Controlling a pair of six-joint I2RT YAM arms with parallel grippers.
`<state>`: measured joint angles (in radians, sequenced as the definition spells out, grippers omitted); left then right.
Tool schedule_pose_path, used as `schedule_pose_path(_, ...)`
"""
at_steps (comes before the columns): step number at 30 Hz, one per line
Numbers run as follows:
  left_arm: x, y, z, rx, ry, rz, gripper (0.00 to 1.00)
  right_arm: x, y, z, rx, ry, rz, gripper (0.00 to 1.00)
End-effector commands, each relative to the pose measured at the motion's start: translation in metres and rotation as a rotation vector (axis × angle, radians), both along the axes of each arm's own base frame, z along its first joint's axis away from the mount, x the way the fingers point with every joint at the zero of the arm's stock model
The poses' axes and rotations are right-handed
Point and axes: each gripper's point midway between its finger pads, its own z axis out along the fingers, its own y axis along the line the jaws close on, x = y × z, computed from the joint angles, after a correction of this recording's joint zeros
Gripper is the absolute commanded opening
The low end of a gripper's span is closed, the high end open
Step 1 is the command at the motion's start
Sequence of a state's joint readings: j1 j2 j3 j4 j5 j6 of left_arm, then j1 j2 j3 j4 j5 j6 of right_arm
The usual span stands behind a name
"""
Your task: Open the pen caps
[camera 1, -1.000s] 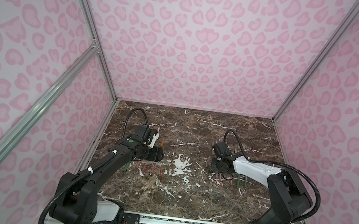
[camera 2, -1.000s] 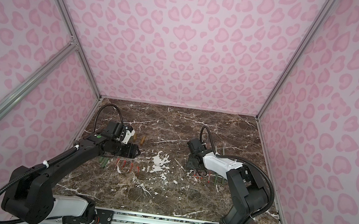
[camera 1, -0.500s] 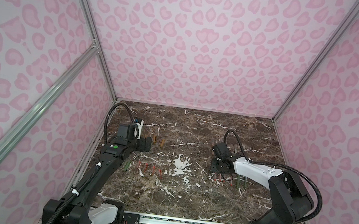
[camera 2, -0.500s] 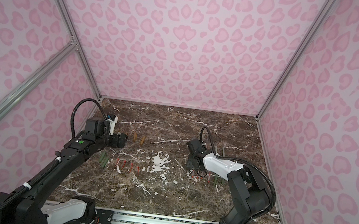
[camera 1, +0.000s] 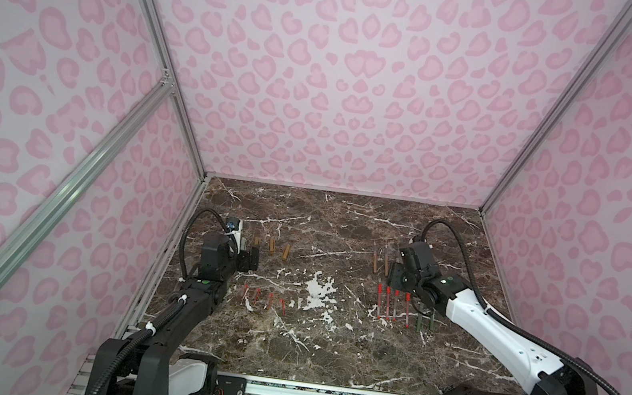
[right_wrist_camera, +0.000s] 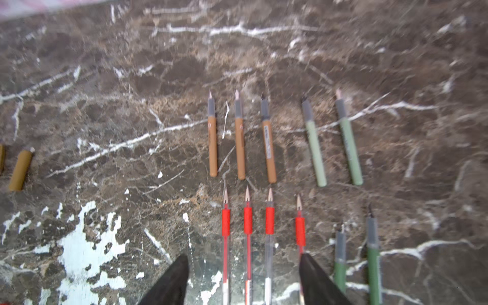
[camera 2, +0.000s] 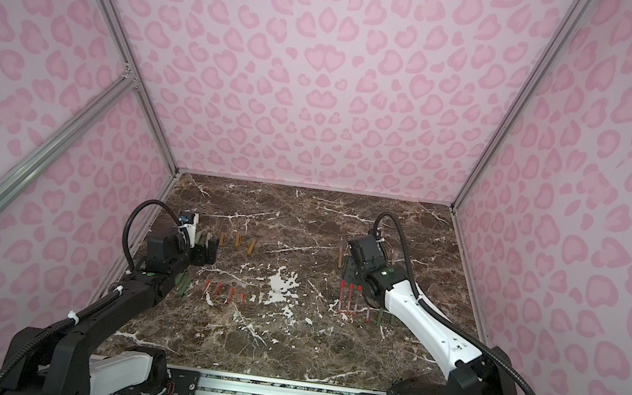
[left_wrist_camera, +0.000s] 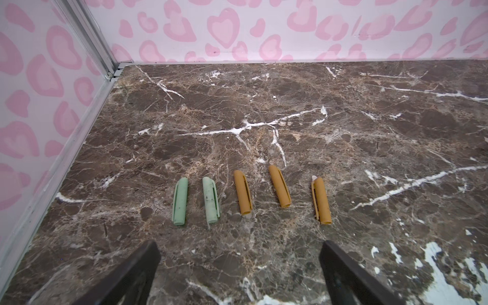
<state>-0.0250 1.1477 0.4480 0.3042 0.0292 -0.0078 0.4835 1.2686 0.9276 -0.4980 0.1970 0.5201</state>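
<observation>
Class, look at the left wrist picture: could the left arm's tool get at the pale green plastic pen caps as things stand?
Probably yes. The left tool stands open and empty, and the two pale green plastic pen caps lie loose on the brown marble tabletop just ahead, with nothing between.

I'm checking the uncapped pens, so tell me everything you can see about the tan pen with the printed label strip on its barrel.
The labelled tan pen is the third of three tan barrels lying side by side on the marble table. It looks like matte plastic, with a grey grip section and a dark pointed tip, uncapped. A pale strip with small print, unreadable here, runs along the barrel. It lies flat, slightly slanted, touching only the table, apart from its neighbours and from the open right gripper.
</observation>
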Motion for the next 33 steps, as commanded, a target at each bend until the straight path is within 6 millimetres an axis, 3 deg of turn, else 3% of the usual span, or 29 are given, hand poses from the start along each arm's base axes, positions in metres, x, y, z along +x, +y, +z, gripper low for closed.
schedule_pose_path(1, 0.011, 0.001, 0.027, -0.003, -0.17, -0.002, 0.98, 0.005, -0.029, 0.012, -0.074, -0.078, -0.026, 0.85)
schedule_pose_path(5, 0.011, -0.001, 0.029, -0.004, -0.242, -0.022, 0.98, 0.009, -0.062, 0.022, -0.09, -0.155, -0.072, 0.98)
schedule_pose_path(11, 0.011, -0.002, 0.028, 0.027, -0.336, -0.039, 0.98, 0.017, -0.108, 0.02, -0.163, -0.284, -0.123, 0.98)
schedule_pose_path(15, 0.011, 0.0, 0.015, 0.027, -0.336, -0.029, 0.98, 0.023, -0.132, 0.013, -0.221, -0.42, -0.153, 0.98)
schedule_pose_path(20, 0.01, 0.002, 0.002, 0.028, -0.346, -0.016, 0.98, 0.027, -0.155, -0.011, -0.223, -0.422, -0.19, 0.98)
schedule_pose_path(25, 0.011, 0.007, -0.002, 0.025, -0.345, 0.012, 0.98, 0.034, -0.157, -0.022, -0.218, -0.486, -0.167, 0.98)
schedule_pose_path(33, 0.033, 0.031, -0.009, 0.003, -0.251, 0.147, 0.98, 0.05, -0.159, -0.028, -0.175, -0.582, -0.183, 0.98)
